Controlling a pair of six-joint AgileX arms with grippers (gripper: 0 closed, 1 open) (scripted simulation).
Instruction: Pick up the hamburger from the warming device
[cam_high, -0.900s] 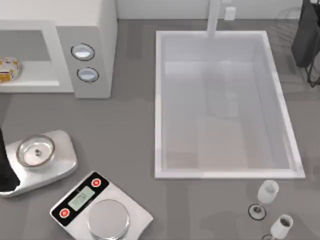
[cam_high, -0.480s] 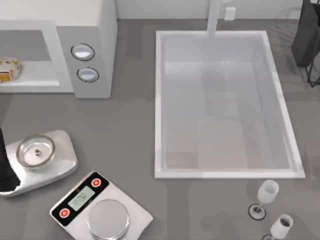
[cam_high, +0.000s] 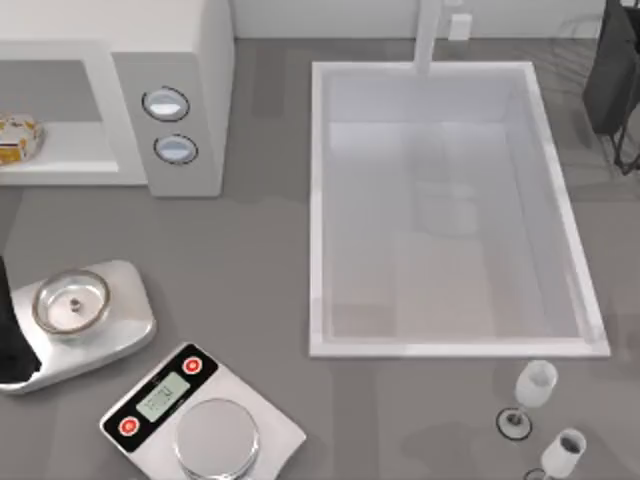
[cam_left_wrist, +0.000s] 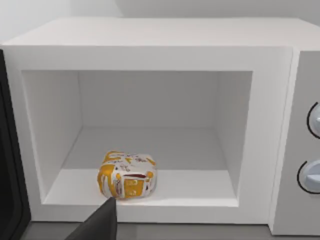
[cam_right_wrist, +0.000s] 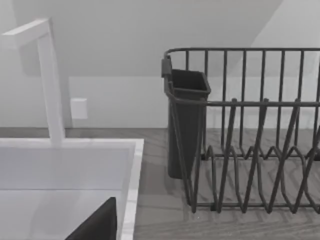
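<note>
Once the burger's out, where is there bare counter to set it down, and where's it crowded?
Bare counter lies between the microwave, the sink and the scale. It is crowded at the lower left, where a digital scale and a white appliance sit close, and at the lower right by the two glasses. The hamburger sits in the cavity.

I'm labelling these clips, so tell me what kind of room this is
Most likely a kitchen counter, in a rendered scene: a white microwave with a hamburger inside, a sink with a tap, and a dark dish rack beside it.
</note>
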